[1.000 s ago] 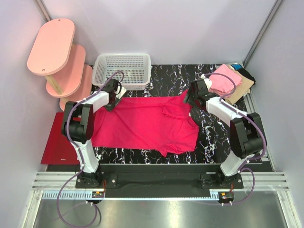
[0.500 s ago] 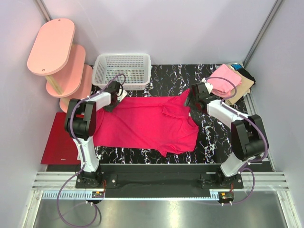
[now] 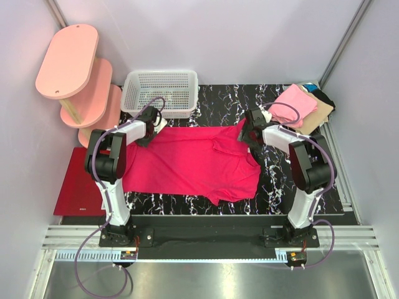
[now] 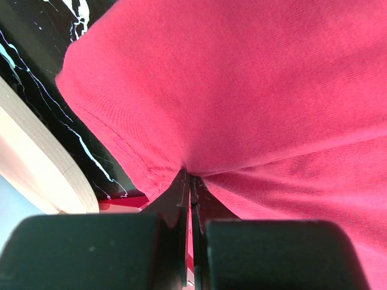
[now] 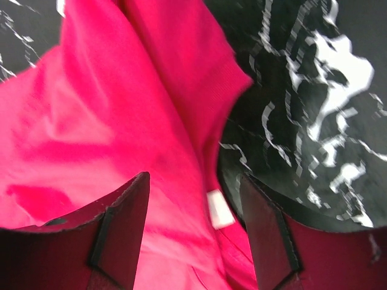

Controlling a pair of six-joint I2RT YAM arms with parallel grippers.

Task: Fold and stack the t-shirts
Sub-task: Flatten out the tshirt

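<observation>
A bright magenta-red t-shirt [image 3: 193,163] lies spread on the black marbled tabletop [image 3: 283,180]. My left gripper [image 3: 147,132] is shut on the shirt's far left corner; in the left wrist view the fingers [image 4: 192,199] pinch the cloth [image 4: 254,90]. My right gripper [image 3: 249,132] is open over the shirt's far right corner; in the right wrist view its fingers [image 5: 124,211] straddle the cloth's edge [image 5: 157,121] and a small white tag [image 5: 219,208]. Folded light pink [image 3: 294,104], tan [image 3: 317,115] and black/teal [image 3: 319,94] shirts are stacked at the back right.
A white mesh basket [image 3: 161,91] stands at the back, just behind my left gripper. A pink tiered shelf [image 3: 75,75] is at the far left. A flat dark red mat [image 3: 78,187] lies at the left under the shirt's edge. Grey walls close in both sides.
My right gripper has come down lower over the shirt's far right corner. My left gripper has closed on the far left corner, barely moved.
</observation>
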